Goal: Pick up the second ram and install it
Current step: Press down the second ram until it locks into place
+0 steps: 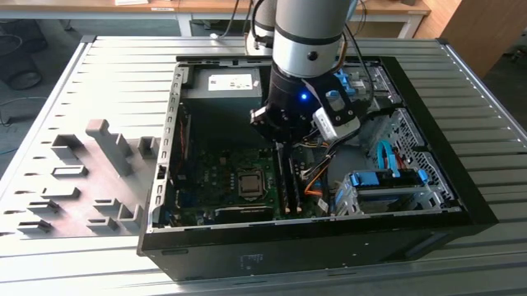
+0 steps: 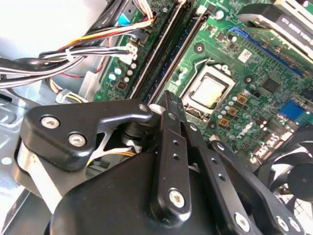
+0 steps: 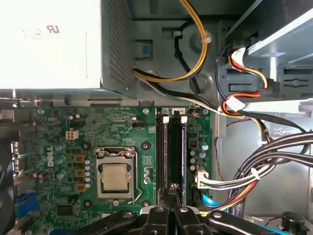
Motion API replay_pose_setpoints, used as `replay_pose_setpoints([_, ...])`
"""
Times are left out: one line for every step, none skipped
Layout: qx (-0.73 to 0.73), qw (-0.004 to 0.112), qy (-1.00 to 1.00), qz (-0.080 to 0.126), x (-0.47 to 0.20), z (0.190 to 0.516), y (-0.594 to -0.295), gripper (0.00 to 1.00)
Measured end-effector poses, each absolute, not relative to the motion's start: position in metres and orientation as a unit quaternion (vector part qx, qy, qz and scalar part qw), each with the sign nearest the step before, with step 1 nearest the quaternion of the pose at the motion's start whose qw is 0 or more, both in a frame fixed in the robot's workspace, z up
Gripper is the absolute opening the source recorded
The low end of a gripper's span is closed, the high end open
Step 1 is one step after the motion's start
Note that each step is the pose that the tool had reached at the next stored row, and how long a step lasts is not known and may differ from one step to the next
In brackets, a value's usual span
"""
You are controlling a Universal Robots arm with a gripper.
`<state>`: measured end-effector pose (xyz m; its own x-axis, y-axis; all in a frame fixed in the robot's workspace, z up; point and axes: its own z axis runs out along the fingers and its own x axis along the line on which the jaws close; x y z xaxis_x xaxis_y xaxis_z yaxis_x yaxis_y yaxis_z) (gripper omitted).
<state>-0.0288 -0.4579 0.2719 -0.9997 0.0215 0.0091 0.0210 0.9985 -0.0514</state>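
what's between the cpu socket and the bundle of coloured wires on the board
The two long memory slots lie between the cpu socket and the wire bundle, in the first wrist view.

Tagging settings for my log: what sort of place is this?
Probably a lab or workshop test bench: an open PC case lies on a slatted metal table, grey fixture blocks beside it, and desks stand behind.

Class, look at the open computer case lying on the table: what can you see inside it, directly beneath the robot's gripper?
Beneath the gripper lies the green motherboard with its long memory slots and, beside them, the processor socket. The gripper's black linkage hides the near ends of the slots, so seating there cannot be judged.
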Motion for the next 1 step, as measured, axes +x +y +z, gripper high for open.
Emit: replay_pose_setpoints([-0.011, 0.005, -1.000, 0.026, -0.0288, 0.2720, -0.4579, 0.11])
